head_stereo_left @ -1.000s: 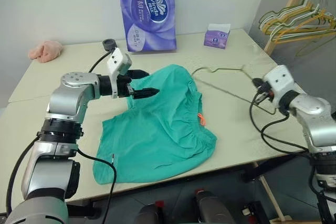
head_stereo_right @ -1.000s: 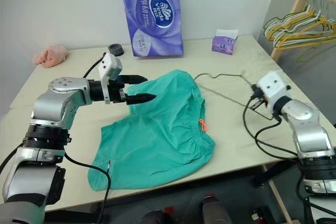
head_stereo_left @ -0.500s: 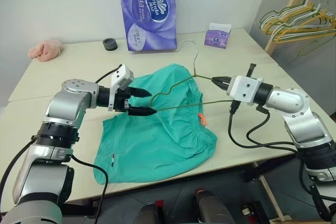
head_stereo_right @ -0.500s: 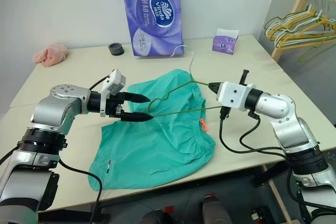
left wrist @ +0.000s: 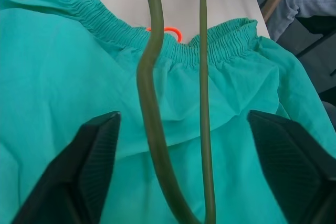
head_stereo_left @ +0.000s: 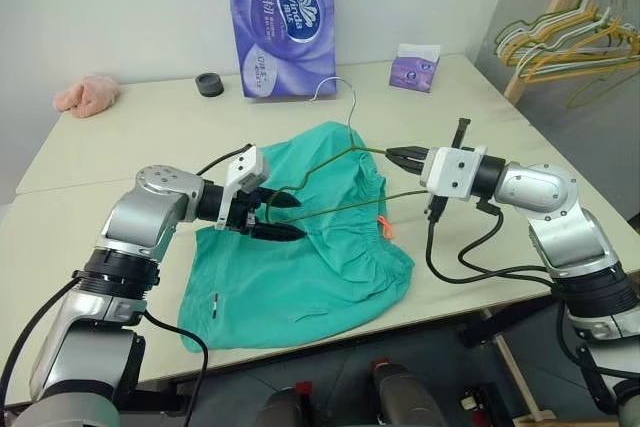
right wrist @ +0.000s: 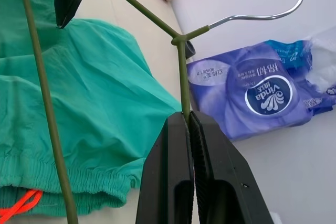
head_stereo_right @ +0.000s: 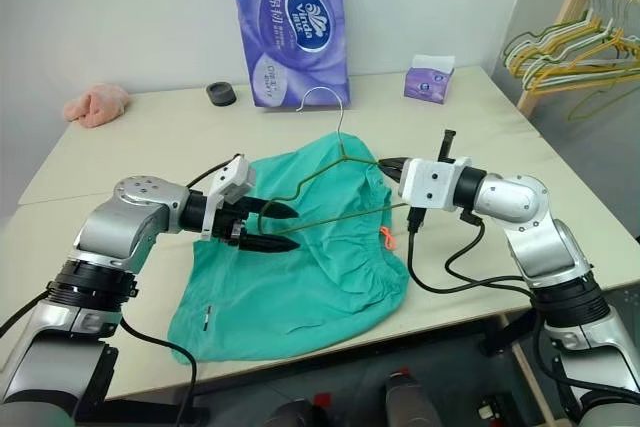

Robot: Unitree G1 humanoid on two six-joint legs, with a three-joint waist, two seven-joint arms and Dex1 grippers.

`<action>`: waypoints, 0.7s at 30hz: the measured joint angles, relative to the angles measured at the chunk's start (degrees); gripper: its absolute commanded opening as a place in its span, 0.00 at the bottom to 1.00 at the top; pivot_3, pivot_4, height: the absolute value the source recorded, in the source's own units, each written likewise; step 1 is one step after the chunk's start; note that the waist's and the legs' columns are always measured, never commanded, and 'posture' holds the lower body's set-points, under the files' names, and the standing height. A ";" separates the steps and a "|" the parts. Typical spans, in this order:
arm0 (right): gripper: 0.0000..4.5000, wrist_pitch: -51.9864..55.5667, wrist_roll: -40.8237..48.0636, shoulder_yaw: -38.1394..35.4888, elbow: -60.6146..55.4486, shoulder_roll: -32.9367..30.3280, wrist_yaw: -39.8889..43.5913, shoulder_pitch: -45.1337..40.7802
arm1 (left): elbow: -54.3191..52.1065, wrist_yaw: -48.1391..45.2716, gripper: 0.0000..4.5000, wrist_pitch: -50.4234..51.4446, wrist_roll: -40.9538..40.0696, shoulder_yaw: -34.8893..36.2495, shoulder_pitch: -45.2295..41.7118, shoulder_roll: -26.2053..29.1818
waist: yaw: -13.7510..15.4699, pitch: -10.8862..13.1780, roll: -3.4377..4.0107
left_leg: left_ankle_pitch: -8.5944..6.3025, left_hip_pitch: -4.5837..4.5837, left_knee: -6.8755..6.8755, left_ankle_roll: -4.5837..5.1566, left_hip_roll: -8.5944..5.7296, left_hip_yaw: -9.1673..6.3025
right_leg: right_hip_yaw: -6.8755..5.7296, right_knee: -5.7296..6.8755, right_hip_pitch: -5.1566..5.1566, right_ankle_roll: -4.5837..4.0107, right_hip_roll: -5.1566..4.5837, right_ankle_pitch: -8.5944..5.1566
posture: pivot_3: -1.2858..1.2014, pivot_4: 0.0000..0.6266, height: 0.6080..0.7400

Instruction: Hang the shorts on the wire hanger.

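Left eye view: the shorts [head_stereo_left: 300, 247] lie spread flat on the table [head_stereo_left: 130, 137], waistband toward the robot's right with an orange drawstring tip [head_stereo_left: 382, 228] at its edge. The wire hanger [head_stereo_left: 330, 172] is held in the air above the shorts, hook [head_stereo_left: 335, 87] pointing up and away. The right gripper [head_stereo_left: 397, 155] is clamped on one shoulder of the hanger, just beside the neck. The left gripper [head_stereo_left: 281, 217] sits at the hanger's far corner with its fingers apart, the wire passing between them; whether they touch it is unclear. Behind the shorts stand a purple tissue pack [head_stereo_left: 280, 17] and a small tissue box [head_stereo_left: 414, 68]. A pink cloth [head_stereo_left: 87, 95] lies at the table's far left.
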 measured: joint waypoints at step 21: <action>0.44 11.05 8.28 -1.20 -10.55 -1.07 6.36 4.60 | -1.21 0.12 0.00 0.14 0.06 0.01 1.19 -0.29 | -0.03 0.00 0.00 | 0.00 0.00 0.01 0.00 0.01 -0.04 | -0.03 0.01 0.01 0.00 -0.01 0.00 | 0.43 0.17 1.00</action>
